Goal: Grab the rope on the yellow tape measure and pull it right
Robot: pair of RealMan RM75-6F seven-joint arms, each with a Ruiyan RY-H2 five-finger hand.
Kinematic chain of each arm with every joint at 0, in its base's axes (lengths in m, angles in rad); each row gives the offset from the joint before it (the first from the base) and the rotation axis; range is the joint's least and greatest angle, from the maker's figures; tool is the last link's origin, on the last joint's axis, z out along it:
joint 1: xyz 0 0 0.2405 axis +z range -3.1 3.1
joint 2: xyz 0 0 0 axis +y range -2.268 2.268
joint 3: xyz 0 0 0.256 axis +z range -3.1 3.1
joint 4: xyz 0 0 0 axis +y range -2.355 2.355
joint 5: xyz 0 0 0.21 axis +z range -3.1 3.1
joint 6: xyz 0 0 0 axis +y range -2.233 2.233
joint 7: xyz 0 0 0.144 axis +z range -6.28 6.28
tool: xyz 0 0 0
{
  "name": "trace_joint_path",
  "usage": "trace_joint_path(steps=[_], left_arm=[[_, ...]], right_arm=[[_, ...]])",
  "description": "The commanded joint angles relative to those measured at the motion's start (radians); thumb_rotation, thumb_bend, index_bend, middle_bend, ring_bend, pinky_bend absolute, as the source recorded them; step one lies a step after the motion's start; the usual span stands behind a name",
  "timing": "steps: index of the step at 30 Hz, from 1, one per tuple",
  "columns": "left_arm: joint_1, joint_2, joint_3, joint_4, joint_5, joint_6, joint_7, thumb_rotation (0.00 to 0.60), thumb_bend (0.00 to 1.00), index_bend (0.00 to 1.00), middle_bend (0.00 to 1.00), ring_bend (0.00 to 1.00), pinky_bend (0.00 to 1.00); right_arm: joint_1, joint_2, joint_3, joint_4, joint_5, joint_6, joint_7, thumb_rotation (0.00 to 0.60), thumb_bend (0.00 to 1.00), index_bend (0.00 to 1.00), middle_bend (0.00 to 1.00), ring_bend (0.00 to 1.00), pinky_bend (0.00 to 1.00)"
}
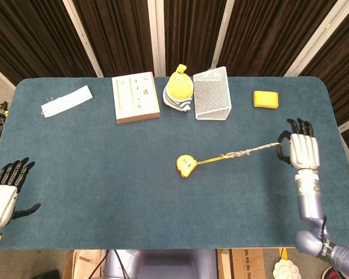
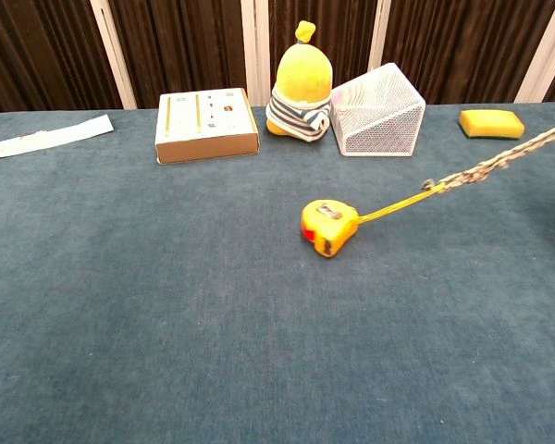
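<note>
The yellow tape measure (image 1: 185, 165) (image 2: 328, 226) lies on the blue table, right of centre. A yellow strap and a braided rope (image 1: 244, 153) (image 2: 495, 164) run from it, taut, up to the right. My right hand (image 1: 303, 151) grips the rope's far end near the table's right side; the chest view cuts this hand off. My left hand (image 1: 4, 190) hovers at the front left corner with its fingers spread and nothing in it.
Along the back stand a flat white box (image 1: 135, 97), a yellow plush toy (image 1: 179, 88), a white wire basket (image 1: 212, 93) and a yellow sponge (image 1: 266, 99). A white paper strip (image 1: 66, 100) lies at the back left.
</note>
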Motion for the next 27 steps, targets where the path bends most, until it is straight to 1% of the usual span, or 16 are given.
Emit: trace_joint_path(steps=[1,9,16,22,24,26,27], left_arm=[[0.001,0.000,0.000,0.000,0.002,0.002,0.001,0.600,0.00,0.00,0.00,0.00,0.00],[0.002,-0.003,-0.002,0.001,0.002,0.006,0.004,0.600,0.00,0.00,0.00,0.00,0.00],[0.001,-0.005,-0.003,0.001,0.003,0.006,0.005,0.600,0.00,0.00,0.00,0.00,0.00],[0.001,-0.006,-0.003,0.002,0.003,0.005,0.007,0.600,0.00,0.00,0.00,0.00,0.00],[0.000,-0.006,-0.002,0.001,0.003,0.004,0.007,0.600,0.00,0.00,0.00,0.00,0.00],[0.000,-0.006,-0.002,0.001,0.004,0.004,0.008,0.600,0.00,0.00,0.00,0.00,0.00],[0.000,-0.006,-0.002,0.001,0.004,0.005,0.010,0.600,0.00,0.00,0.00,0.00,0.00]], right_arm=[[-0.004,0.025,0.015,0.016,0.020,-0.004,0.005,0.600,0.49,0.58,0.16,0.00,0.00],[-0.009,0.075,0.052,0.075,0.084,-0.014,0.011,0.600,0.50,0.58,0.16,0.00,0.00],[-0.010,0.102,0.080,0.115,0.137,-0.014,0.004,0.600,0.49,0.58,0.17,0.00,0.00],[-0.013,0.111,0.085,0.128,0.171,-0.009,-0.019,0.600,0.49,0.58,0.16,0.00,0.00],[-0.016,0.114,0.078,0.119,0.173,-0.012,-0.025,0.600,0.49,0.52,0.16,0.00,0.00],[-0.019,0.118,0.066,0.106,0.168,-0.017,-0.032,0.600,0.50,0.37,0.13,0.00,0.00],[-0.021,0.120,0.058,0.097,0.164,-0.022,-0.034,0.600,0.50,0.24,0.09,0.00,0.00]])
